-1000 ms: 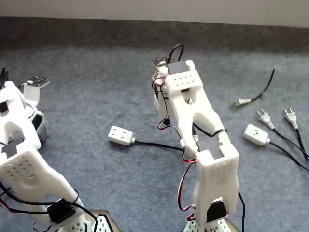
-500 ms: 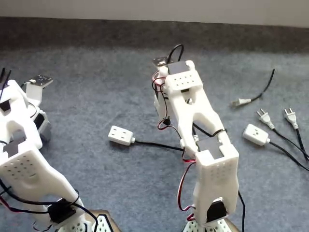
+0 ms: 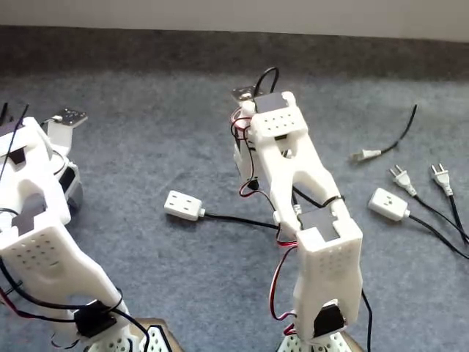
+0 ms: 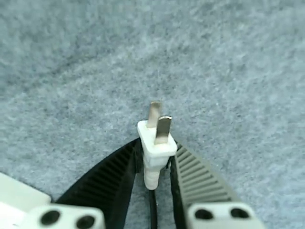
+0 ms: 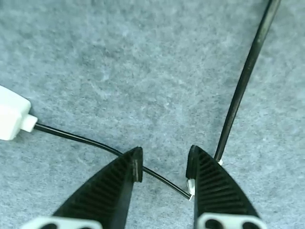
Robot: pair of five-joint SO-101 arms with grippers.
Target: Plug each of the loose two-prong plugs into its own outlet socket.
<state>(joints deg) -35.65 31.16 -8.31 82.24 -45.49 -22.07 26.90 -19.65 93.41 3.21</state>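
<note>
Underneath everything, a grey felt tabletop [image 3: 146, 293]. At 8 o'clock in the high view, the left arm [image 3: 37, 242]; from 6 o'clock up to the centre, the right arm [image 3: 308, 198], stretched toward 12.

Just at 9 o'clock of the right arm, a white outlet socket [image 3: 183, 204], long axis running 10 to 4, black cord [image 3: 234, 218] trailing toward 3 and under the arm. Out at 3 o'clock, a second socket [image 3: 388, 203]. Beyond it toward 2, a loose plug [image 3: 398, 176] and an outer plug [image 3: 440, 174], prongs aimed at 11. Nearer 1, a third plug [image 3: 364, 155].

In the left gripper [image 4: 156, 151], between the fingers but not yet clamped, a white two-prong plug [image 4: 155, 140]. Fingers placed low around it, likely to leave both prongs [image 4: 162, 129] bare for insertion. Points prongs-first straight out past the fingertips, long axis in line with the fingers. Seems down on the felt, well apart from the outlet socket.

On the right gripper [image 5: 164, 167], fingers apart, straddling the socket's cord. Probably placed so to steady that socket against the plug's push.
</note>
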